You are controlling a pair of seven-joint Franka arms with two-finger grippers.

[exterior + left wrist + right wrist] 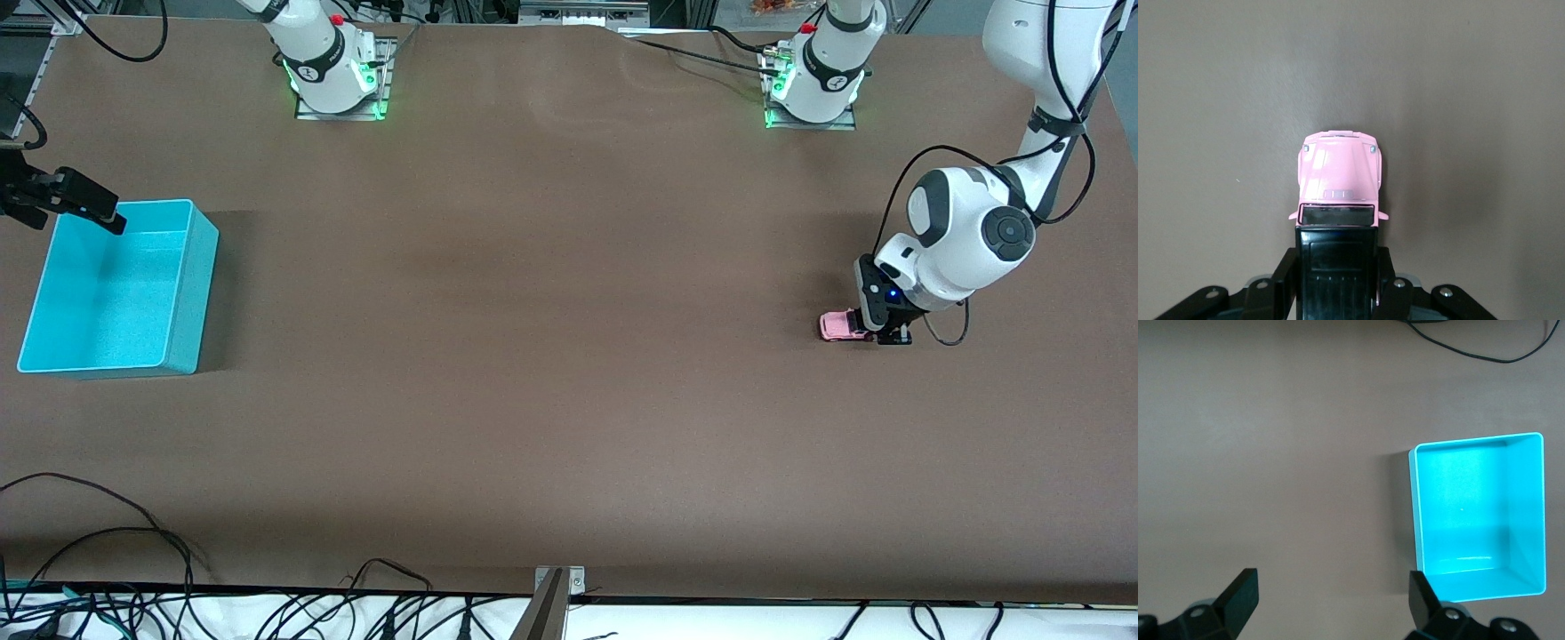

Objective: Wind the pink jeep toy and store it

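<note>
- The pink jeep toy stands on the brown table, at about 3 o'clock from the middle of the table, toward the left arm's end.
- The left gripper is down at the table and is closed on the jeep; in the left wrist view its two fingers press on both sides of the black roof, and the pink hood points away from the gripper.
- The turquoise bin is at about 9 o'clock, well apart from the jeep, toward the right arm's end. Nothing lies inside it.
- The right gripper waits in the air over the bin's rim, with fingers spread wide and holding nothing.
</note>
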